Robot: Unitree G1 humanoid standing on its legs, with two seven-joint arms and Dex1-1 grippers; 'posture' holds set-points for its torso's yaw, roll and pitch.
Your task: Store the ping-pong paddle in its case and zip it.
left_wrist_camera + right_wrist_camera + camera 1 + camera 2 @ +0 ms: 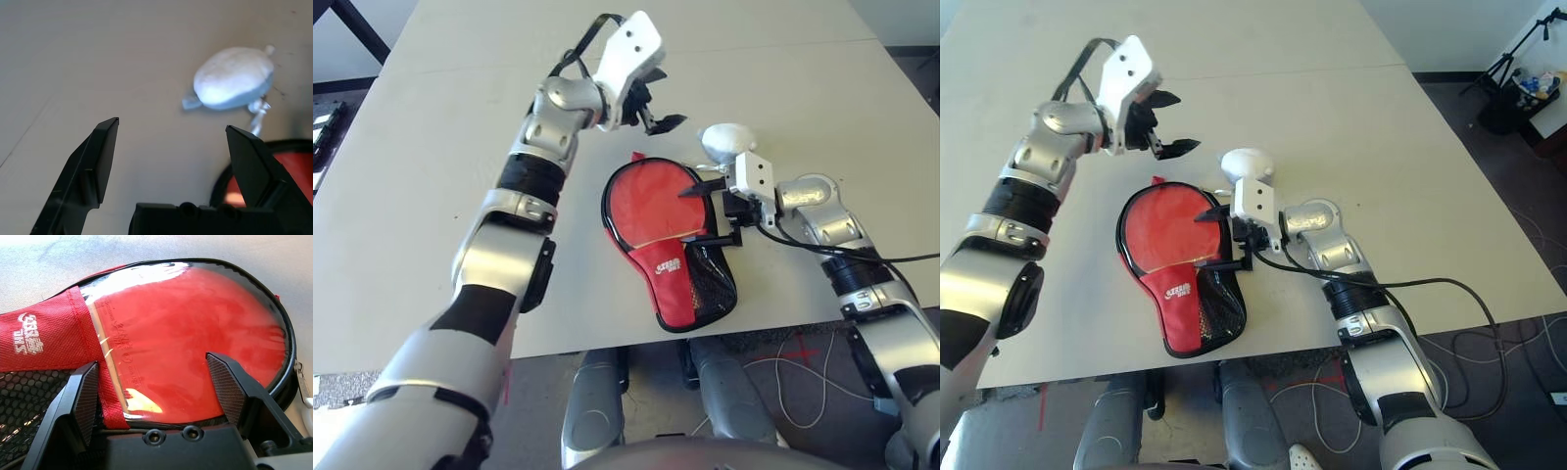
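Here the pale table (431, 196) carries the case (671, 245) near its front edge, dark floor and cables beyond. The left claw (656, 103) hangs spread above the table; the right claw (710, 211) sits spread over the case, a white fluffy ball (724, 140) just behind.

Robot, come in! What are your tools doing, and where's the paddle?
Left tool open, raised. Right tool open over the case. Paddle's red face inside it. Fluffy charm beside.

Lab or workshop: bare table (1410, 157), floor cables (1518, 323) (tripod (1518, 44) behind)
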